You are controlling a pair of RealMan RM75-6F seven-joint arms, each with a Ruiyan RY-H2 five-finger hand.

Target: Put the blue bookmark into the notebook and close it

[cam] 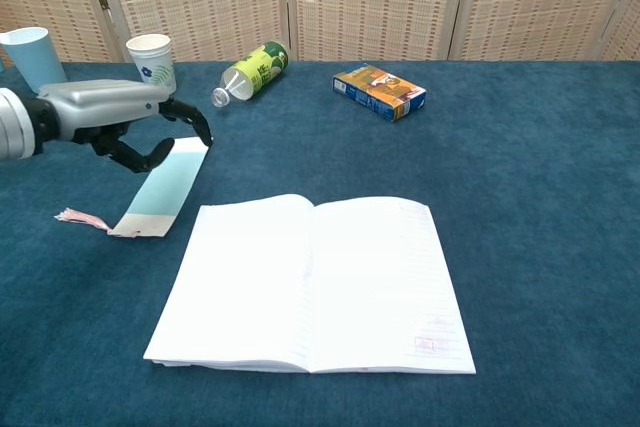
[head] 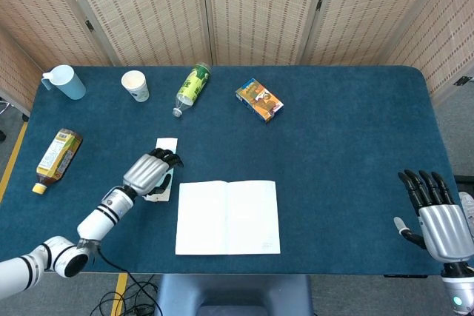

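Note:
The open notebook lies flat with white pages near the table's front edge, also in the chest view. Just left of it lies the blue bookmark, white at both ends, with a pink tassel. My left hand hovers over the bookmark's far half and hides most of it in the head view; both white ends show. In the chest view that hand has its fingers curved and apart, holding nothing. My right hand stays at the table's right front edge, fingers spread, empty.
Along the back stand a light blue cup and a paper cup, with a green bottle lying on its side and an orange-blue box. A yellow bottle lies at the left edge.

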